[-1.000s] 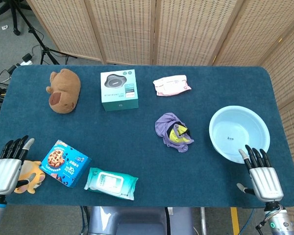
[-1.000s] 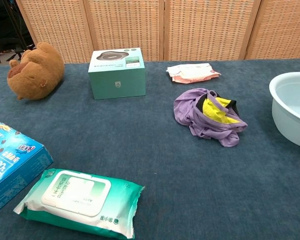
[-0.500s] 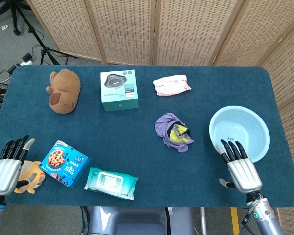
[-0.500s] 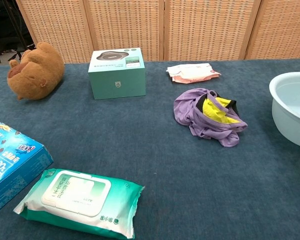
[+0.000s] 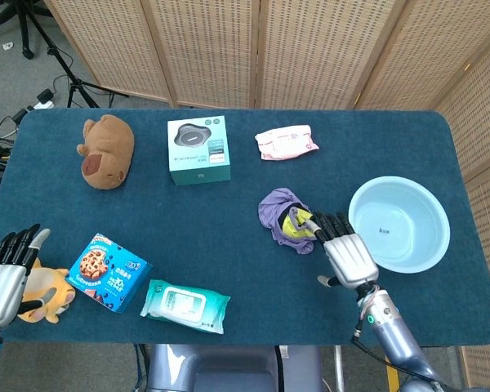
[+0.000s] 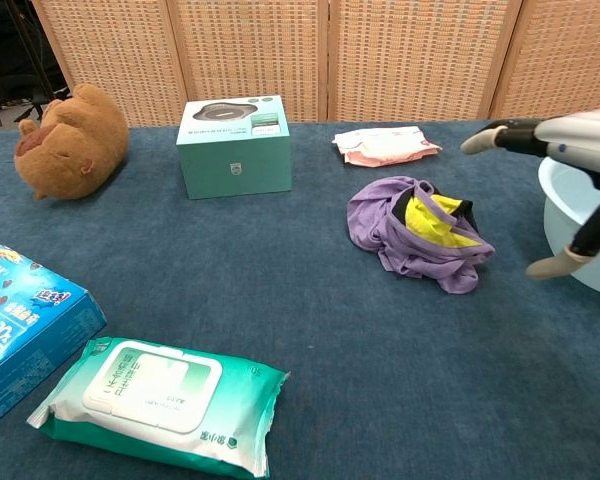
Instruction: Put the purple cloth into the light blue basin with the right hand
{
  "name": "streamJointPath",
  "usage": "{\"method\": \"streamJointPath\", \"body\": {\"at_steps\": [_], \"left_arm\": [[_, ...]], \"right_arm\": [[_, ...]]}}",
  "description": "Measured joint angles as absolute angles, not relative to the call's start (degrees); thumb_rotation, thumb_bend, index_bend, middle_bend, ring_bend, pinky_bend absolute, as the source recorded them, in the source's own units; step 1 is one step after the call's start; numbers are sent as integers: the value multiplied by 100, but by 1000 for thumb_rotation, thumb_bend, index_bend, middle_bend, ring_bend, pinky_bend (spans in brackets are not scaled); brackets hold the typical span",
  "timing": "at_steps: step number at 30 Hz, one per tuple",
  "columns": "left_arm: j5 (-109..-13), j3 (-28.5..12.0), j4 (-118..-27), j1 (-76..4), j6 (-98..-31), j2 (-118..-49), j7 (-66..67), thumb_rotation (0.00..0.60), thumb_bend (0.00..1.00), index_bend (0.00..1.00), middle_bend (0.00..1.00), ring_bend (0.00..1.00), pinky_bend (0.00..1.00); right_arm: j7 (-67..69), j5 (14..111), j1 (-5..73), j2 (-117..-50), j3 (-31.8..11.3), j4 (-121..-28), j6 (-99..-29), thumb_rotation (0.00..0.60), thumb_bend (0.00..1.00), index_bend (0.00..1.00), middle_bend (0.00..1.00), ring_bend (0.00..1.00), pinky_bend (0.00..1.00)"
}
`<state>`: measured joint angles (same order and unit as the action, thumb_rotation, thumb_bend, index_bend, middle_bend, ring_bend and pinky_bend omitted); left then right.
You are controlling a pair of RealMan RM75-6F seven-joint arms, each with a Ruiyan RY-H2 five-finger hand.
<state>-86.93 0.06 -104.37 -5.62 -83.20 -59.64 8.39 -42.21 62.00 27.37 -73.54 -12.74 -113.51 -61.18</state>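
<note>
Purple cloth [image 5: 284, 216] lies crumpled on the blue surface [image 5: 229, 237] just right of centre, yellow and black fabric showing in its folds; not lifted, not in the basin

Right robot hand [image 5: 344, 253] sits at the cloth's 4 o'clock, palm down, fingers apart and stretched forward, holding nothing. Fingertips [image 5: 320, 222] reach the cloth's right edge; the chest view suggests the hand is above the surface rather than pressed on it, thumb hanging down, so contact cannot be confirmed. Judged an approach posture: spread fingers to cover a loose bunch before closing

Light blue basin [image 5: 399, 224] at the cloth's 3 o'clock, near but apart, the hand between the two. Judged convenient: a short carry to the right once the cloth is gathered

Left robot hand [image 5: 3, 273] parked at the surface's 8 o'clock edge, fingers apart, empty, beside a small orange toy [image 5: 44, 291]; not needed for this task

Further out: cookie box [image 5: 108, 272] and green wipes pack [image 5: 184, 305] toward 7 o'clock, brown plush [image 5: 106, 150] at 10, teal box [image 5: 198, 149] at 11, pink packet [image 5: 287, 142] at 12. All well clear of the carry path
</note>
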Motion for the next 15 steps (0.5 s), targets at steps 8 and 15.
{"method": "streamJointPath", "body": {"at_steps": [8,15], "left_arm": [[-8631,-19,-10418,-595,-8243,-5942,730,600,185,0,0,0,0],[-8502,-60,-10348,-645,-8115,-5945,649,600,185,0,0,0,0]], "right_arm": [[-4891,4509,3966,-8113,-1822,-10991,-5851,600,0,0,0,0,0],[-5136,3461,4817,-8557,-2021,-10199,-5682,600,0,0,0,0,0]]}}
